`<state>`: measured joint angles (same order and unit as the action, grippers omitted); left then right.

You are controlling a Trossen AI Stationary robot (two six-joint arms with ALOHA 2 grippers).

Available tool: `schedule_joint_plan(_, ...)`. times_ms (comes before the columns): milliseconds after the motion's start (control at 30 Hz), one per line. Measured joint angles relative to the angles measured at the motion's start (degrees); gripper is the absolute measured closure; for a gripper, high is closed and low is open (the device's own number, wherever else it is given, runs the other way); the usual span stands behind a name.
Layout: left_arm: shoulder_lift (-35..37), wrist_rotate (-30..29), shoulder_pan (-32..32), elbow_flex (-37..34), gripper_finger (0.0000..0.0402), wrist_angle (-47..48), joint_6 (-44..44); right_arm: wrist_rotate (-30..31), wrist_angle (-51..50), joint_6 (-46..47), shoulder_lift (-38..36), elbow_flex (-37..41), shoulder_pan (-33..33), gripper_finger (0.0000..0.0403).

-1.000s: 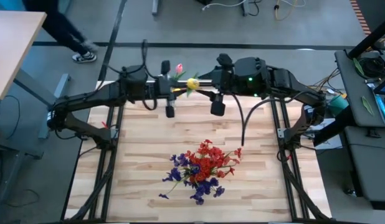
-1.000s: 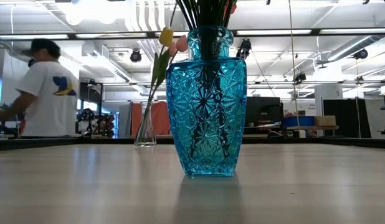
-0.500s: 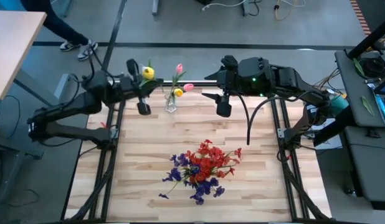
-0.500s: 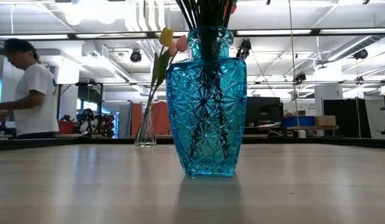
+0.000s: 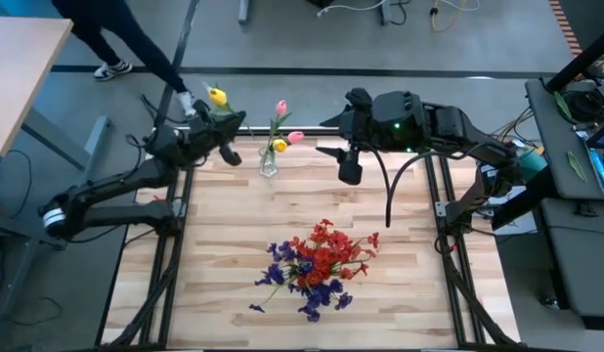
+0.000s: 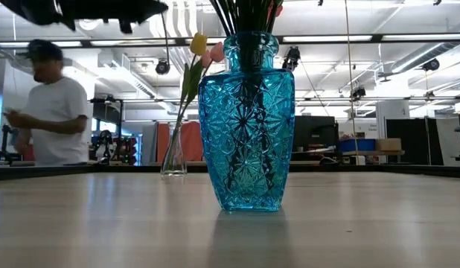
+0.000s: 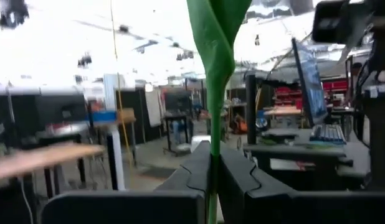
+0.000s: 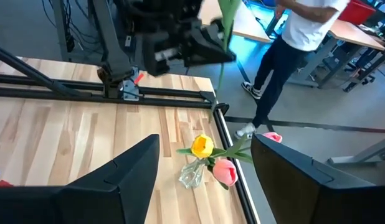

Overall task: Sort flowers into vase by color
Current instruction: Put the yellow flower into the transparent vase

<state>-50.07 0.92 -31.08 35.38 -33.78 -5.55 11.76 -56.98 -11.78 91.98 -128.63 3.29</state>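
My left gripper is at the table's far left corner, shut on a yellow tulip; the wrist view shows its green leaf rising above the fingers. A small clear vase stands near the far edge and holds a yellow tulip and pink tulips. My right gripper hovers open to the right of that vase. A blue glass vase near the table's middle holds the red and purple clusters. My left gripper pinches the yellow tulip's thin green stem between its two shut fingers, below the leaf. The stem runs out past the fingertips toward the far edge. The tulip is lifted clear, its blossom beyond the table's far edge.
A person walks past the table's far left corner and shows at the left in the low view. A wooden desk stands to the left. Bare tabletop lies left and right of the blue vase.
My left gripper has carried the yellow tulip from above the small clear vase toward the table's far left corner and has turned, so the blossom now points past the far edge. The small vase and its tulips have come into view. My right gripper has barely moved.
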Motion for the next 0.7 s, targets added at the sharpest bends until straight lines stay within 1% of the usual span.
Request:
schedule_joint_plan(133,-3.44,1.07,-2.25,-2.94,0.0401,-3.95,4.08,-0.01,0.0,0.27,0.03,0.39,0.0,0.0156)
schedule_joint_plan(233,-6.05,-0.62,-3.2,-3.89,0.0401,-4.47,5.68,0.01,0.04,0.6,0.03,0.72,0.0,0.0154)
schedule_joint_plan(400,-9.7,-0.94,-3.45,-4.13,0.0401,-6.11,5.93,0.01,0.05,1.36,0.03,1.27,0.0,0.0157)
schedule_joint_plan(700,-13.17,-0.93,-4.58,-4.13,0.0401,-7.54,5.33,0.02,0.1,1.41,0.05,1.57,0.0,0.0154)
